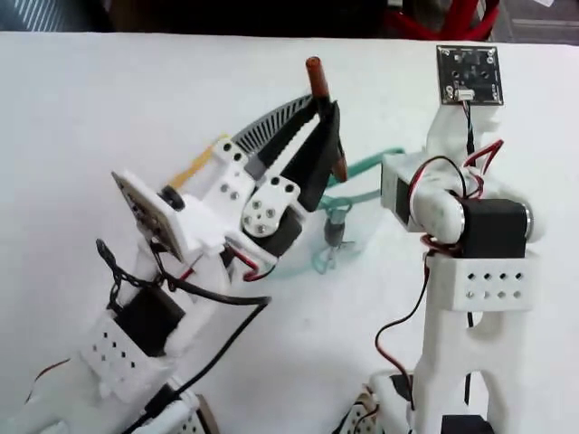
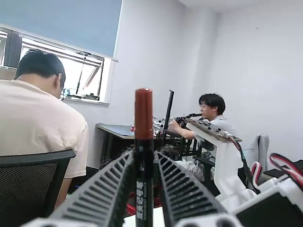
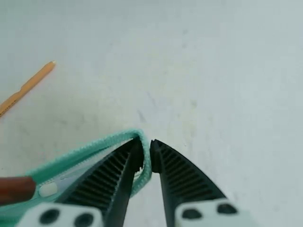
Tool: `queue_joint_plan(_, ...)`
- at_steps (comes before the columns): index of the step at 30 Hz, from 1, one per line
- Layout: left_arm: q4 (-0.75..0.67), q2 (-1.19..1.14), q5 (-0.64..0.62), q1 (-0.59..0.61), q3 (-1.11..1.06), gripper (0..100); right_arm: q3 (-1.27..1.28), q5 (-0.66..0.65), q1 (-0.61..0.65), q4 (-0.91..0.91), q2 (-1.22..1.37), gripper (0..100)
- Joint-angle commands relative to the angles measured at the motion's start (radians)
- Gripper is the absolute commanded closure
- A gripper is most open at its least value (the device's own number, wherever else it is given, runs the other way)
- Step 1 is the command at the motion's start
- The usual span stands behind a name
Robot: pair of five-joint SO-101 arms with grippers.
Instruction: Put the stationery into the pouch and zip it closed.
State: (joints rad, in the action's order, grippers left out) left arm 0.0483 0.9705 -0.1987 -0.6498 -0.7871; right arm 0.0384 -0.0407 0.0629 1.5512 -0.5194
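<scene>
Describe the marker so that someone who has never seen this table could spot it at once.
On the white table, find the left gripper raised near the middle. The marker is clamped between its black fingers, poking up past their tips. Its brown cap sets it apart from the orange pencil lying flat on the table and the teal-edged pouch.

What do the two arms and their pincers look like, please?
The left arm and right arm are white printed plastic with black motor blocks and rows of small holes. Red and black cables run along them. The left pincer and right pincer have black, ribbed, tapering fingers on white bases.
</scene>
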Motion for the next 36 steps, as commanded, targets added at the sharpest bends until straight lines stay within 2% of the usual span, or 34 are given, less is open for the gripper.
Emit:
queue_joint_plan(1, 0.02, -0.001, -0.005, -0.033, 0.006, 98, 0.035, 0.006, -0.004, 0.012, 0.001, 97.9)
queue_joint_plan(6, 0.021, 0.005, 0.044, -0.064, 0.008, 98, 0.04, 0.006, -0.004, 0.005, 0.001, 97.9)
queue_joint_plan(12, 0.026, 0.116, 0.046, -0.14, -0.002, 98, 0.04, 0.006, -0.002, 0.005, 0.001, 97.9)
queue_joint_plan(22, 0.018, -0.038, 0.046, -0.074, 0.0, 98, 0.04, 0.006, -0.004, 0.005, 0.001, 97.9)
queue_joint_plan(29, 0.028, -0.047, 0.046, -0.058, -0.028, 98, 0.04, 0.006, -0.004, 0.005, 0.001, 97.9)
queue_joint_plan(33, 0.026, -0.047, 0.152, -0.059, -0.052, 98, 0.04, 0.006, -0.004, 0.005, 0.001, 97.9)
queue_joint_plan(36, 0.026, -0.045, 0.173, -0.064, -0.089, 98, 0.04, 0.006, -0.004, 0.005, 0.001, 97.9)
